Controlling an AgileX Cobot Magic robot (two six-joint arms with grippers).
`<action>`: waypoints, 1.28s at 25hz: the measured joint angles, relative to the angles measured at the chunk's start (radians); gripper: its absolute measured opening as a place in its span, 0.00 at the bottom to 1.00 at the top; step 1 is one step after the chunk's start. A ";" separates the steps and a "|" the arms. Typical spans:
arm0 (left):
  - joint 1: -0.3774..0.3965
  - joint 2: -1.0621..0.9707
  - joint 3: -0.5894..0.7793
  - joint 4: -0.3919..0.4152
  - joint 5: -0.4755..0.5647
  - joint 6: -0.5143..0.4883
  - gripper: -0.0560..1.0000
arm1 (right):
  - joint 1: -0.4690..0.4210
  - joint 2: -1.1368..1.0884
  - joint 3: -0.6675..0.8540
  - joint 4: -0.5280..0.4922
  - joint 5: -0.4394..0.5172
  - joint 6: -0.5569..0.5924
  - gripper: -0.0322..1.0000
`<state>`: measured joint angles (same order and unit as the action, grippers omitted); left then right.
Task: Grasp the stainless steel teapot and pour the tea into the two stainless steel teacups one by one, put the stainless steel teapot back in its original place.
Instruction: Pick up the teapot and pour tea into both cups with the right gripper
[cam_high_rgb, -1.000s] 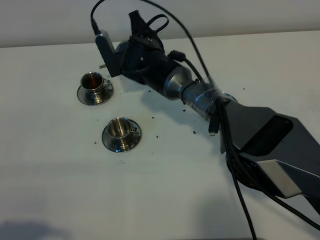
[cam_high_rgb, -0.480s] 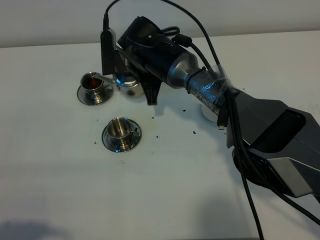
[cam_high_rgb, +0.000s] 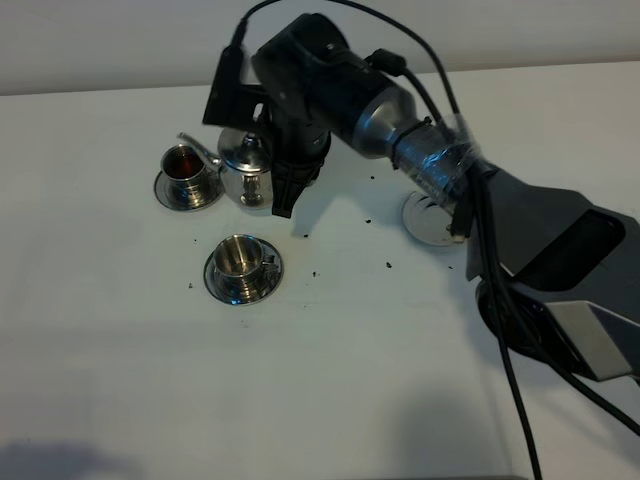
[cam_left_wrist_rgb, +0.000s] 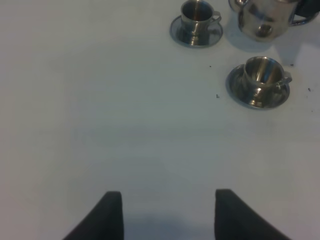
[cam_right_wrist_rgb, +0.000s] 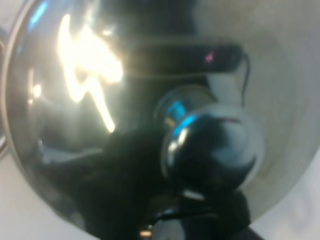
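My right gripper (cam_high_rgb: 281, 188) is shut on the loop handle of the stainless steel teapot (cam_high_rgb: 246, 166), which it holds nearly upright just right of the far teacup (cam_high_rgb: 186, 164). The spout (cam_high_rgb: 196, 146) points toward that cup, which has dark tea inside. The near teacup (cam_high_rgb: 240, 257) sits on its saucer and looks empty. The round steel disc, the original place (cam_high_rgb: 428, 218), lies to the right, partly under the arm. The right wrist view is filled by the teapot's lid (cam_right_wrist_rgb: 90, 95) and knob (cam_right_wrist_rgb: 212, 150). My left gripper (cam_left_wrist_rgb: 167, 215) is open over bare table, with the teapot (cam_left_wrist_rgb: 262, 20) and both teacups (cam_left_wrist_rgb: 197, 17) (cam_left_wrist_rgb: 260, 77) far ahead of it.
Dark crumbs are scattered on the white table (cam_high_rgb: 330, 340) around the near saucer and below the arm. The right arm's body and cables (cam_high_rgb: 540, 260) span the right side of the table. The table's back edge meets a pale wall.
The right wrist has rotated and moved sideways, bringing the teapot from a tilt over the far cup to nearly upright beside it. The left gripper shows no change.
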<state>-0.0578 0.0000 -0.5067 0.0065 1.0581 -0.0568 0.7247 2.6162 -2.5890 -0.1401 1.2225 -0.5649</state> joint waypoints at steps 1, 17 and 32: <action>0.000 0.000 0.000 0.000 0.000 0.000 0.48 | -0.007 0.000 0.000 0.015 0.002 0.020 0.20; 0.000 0.000 0.000 0.000 0.000 0.000 0.48 | -0.059 -0.010 -0.005 0.098 0.009 0.147 0.20; 0.000 0.000 0.000 0.000 0.000 0.001 0.48 | -0.027 -0.377 0.335 0.041 0.008 0.157 0.20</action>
<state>-0.0578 0.0000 -0.5067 0.0065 1.0581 -0.0556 0.6976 2.2390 -2.2542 -0.0987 1.2309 -0.4083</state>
